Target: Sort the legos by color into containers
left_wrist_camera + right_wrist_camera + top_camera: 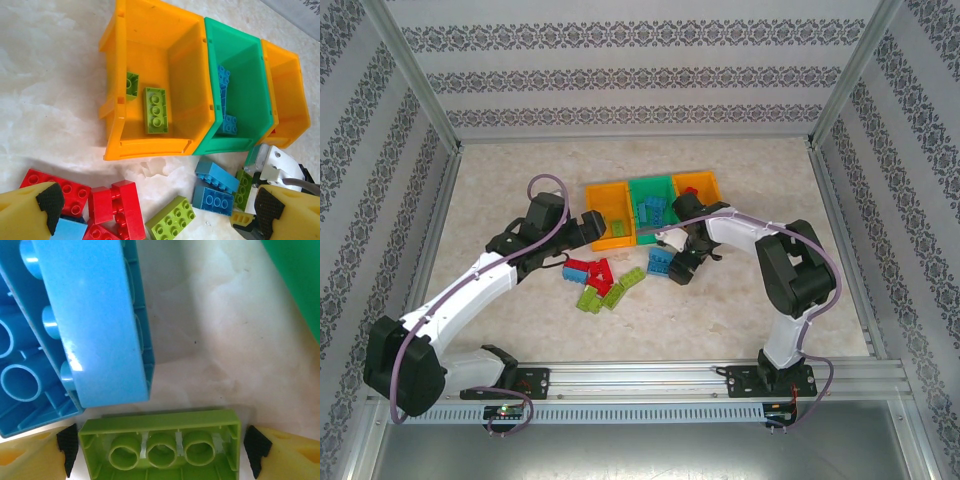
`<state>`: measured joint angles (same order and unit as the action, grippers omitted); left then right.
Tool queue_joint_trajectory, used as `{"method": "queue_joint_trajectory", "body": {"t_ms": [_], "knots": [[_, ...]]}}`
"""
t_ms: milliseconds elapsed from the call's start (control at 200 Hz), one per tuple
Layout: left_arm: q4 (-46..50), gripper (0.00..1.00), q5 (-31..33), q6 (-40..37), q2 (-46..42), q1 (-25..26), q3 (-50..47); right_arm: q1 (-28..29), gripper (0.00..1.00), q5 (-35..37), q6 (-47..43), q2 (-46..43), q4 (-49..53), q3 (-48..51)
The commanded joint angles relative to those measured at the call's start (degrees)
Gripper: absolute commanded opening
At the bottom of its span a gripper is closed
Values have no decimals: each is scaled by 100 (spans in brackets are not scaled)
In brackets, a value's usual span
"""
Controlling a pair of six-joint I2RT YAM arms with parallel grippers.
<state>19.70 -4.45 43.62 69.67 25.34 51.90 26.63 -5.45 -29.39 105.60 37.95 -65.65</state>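
Three joined bins stand in a row: a left orange bin [610, 212] holding two lime bricks [155, 110], a green bin [653, 203] holding blue bricks [229, 125], and a right orange bin [698, 188]. Loose red bricks [112, 207], lime bricks [172, 220] and blue bricks [215, 187] lie in front of them. My left gripper [157, 215] hangs open above this pile, by the left orange bin. My right gripper [160, 452] is low at the table, open, its pads [67, 452] close to both ends of an upside-down lime brick [160, 445], with a thin gap at each end.
Two blue bricks [90, 315] lie right beside the lime brick, one leaning on the other. A corner of the green bin [300, 275] is close ahead on the right. Metal frame rails and patterned walls [640, 70] ring the table.
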Motion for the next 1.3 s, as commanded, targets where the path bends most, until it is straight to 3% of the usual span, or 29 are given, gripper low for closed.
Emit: {"method": "queue_joint_trajectory", "body": {"t_ms": [0, 300, 450, 954, 1294], "knots": [[60, 99, -29, 33, -192, -108, -87, 62, 86, 351, -78, 152, 241, -29], [77, 99, -40, 38, -258, -137, -153, 165, 69, 493, 134, 60, 216, -8], [117, 99, 17, 43, -359, -161, -209, 211, 67, 444, 202, -77, 314, 45], [568, 99, 209, 12, -490, -359, -220, 478, 66, -1365, 1172, -1269, 311, -351], [1030, 99, 348, 165, -388, -486, -284, 676, 66, -1708, 2878, -49, -379, -2250]]}}
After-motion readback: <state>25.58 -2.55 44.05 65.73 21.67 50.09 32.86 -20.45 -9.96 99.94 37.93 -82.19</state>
